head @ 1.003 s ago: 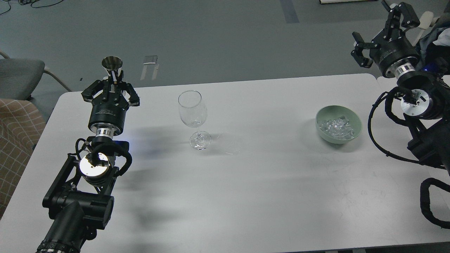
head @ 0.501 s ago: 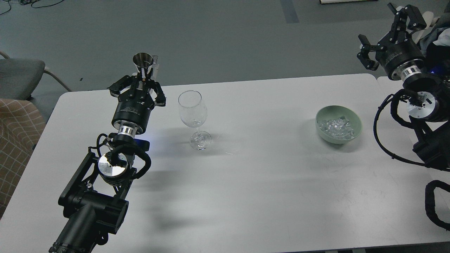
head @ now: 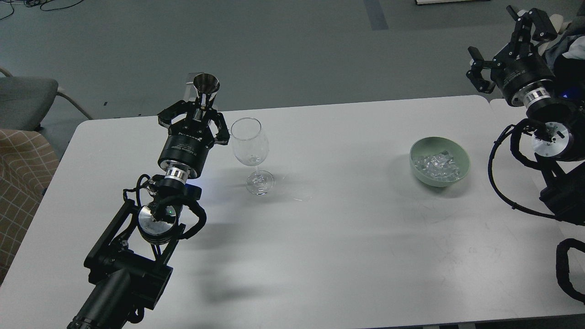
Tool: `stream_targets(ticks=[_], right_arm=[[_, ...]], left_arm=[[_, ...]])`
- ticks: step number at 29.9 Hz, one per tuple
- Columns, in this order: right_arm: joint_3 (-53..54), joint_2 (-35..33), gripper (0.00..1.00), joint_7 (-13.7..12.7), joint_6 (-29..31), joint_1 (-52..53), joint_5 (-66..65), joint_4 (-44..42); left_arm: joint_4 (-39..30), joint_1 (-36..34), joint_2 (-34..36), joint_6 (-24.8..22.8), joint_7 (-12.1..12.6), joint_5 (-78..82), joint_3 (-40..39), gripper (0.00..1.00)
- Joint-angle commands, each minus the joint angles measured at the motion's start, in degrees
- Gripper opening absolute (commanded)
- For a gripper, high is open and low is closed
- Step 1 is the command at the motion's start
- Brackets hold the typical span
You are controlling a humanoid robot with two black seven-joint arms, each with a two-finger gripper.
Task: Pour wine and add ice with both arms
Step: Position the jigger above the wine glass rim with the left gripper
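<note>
The place looked like a robot lab or a test room in an office. The floor (head: 283, 50) was plain grey and ran far back, with a strip of tape on it. Black cables (head: 41, 3) lay loose on the floor in the far left corner. A big white table (head: 347, 237) stood in the middle. A grey office chair (head: 23, 98) waited at the left, beside a seat with a checked brown cover (head: 20, 183).
</note>
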Motion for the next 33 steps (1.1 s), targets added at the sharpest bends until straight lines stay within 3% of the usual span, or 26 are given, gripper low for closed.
stream_targets(ticks=[1, 33], right_arm=[[0.00, -0.01, 1.00, 0.00, 0.00, 0.00, 0.00, 0.04], [-0.18, 0.35, 1.00, 0.00, 0.09, -0.17, 0.00, 0.04]], left_arm=[[0.08, -0.15, 0.34, -0.19, 0.07, 0.12, 0.30, 0.00], [-0.36, 0.20, 3.07, -3.53, -0.20, 6.97, 2.58, 0.00]])
